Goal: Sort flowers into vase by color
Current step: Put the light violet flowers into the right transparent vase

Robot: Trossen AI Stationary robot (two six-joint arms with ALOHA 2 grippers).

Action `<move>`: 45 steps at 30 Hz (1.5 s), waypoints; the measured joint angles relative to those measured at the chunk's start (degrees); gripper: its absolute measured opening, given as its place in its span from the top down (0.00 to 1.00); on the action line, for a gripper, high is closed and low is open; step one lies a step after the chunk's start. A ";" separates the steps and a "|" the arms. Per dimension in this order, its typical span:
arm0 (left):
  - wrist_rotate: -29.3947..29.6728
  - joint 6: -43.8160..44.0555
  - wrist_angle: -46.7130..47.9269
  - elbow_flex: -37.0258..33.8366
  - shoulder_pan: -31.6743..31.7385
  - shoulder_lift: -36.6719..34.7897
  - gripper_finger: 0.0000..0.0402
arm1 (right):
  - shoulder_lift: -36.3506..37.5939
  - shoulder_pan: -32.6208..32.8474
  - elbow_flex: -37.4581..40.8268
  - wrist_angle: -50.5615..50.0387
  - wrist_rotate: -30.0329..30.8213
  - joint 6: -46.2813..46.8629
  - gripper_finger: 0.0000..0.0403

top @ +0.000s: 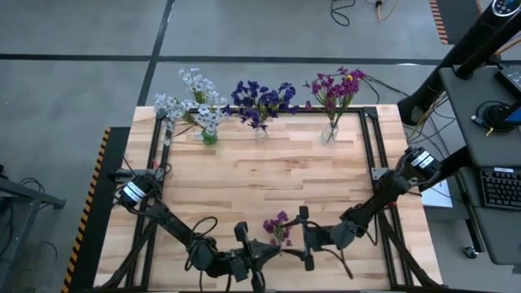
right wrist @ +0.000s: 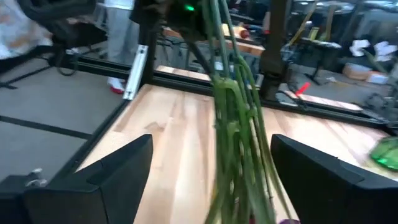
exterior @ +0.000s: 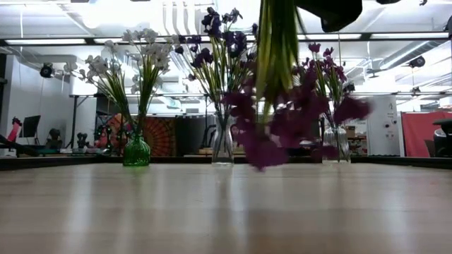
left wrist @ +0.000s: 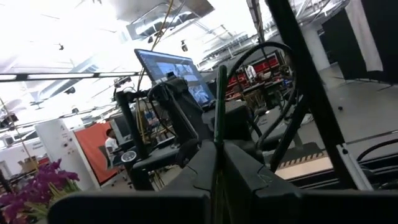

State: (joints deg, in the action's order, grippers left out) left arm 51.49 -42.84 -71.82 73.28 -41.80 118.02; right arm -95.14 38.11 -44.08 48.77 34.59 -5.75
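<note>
Handover of the magenta sprig (top: 278, 225) is the step in hand, I judge. From above, it sits near the middle of the table's (top: 269, 175) front edge, between my two grippers. My left gripper (top: 262, 253) is just beside it on the left, my right gripper (top: 307, 238) just beside it on the right. Along the back edge stand three vases: white flowers (top: 195, 102) toward the left corner, blue flowers (top: 260, 99) in the middle, magenta flowers (top: 335, 88) toward the right corner.

From table height, the sprig (exterior: 279, 106) hangs blossoms down, clear of the wood, blurred against the vases behind.

Past my left wrist, my jaws are pressed together on a green stem (left wrist: 219, 112), which rises straight between the fingers (left wrist: 249, 177).

Past my right wrist, my jaws stand spread wide, fingers (right wrist: 118, 171) on either side of the stems (right wrist: 236, 124). I cannot tell whether either pad touches them.

Next, as I read it, my right jaws must close on the stems before my left lets go. Then the sprig goes to the magenta vase at the back right, stems down.
</note>
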 joint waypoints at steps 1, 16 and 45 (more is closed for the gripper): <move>-0.05 -0.15 -0.22 0.00 -0.04 0.00 1.00 | -0.48 0.02 -0.54 -0.01 1.13 -0.26 0.23; -0.15 -0.32 -0.41 0.00 -0.04 0.00 1.00 | -0.93 -0.66 -1.76 -0.20 2.90 -1.78 0.82; 15.28 0.82 -0.45 -0.02 -2.99 -1.38 0.41 | 7.46 -0.12 -5.28 -24.52 13.74 -12.53 0.93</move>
State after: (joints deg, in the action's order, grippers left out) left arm 66.77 -42.02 -72.27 73.25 -44.79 116.63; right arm -87.69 37.99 -49.36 24.25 48.33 -18.28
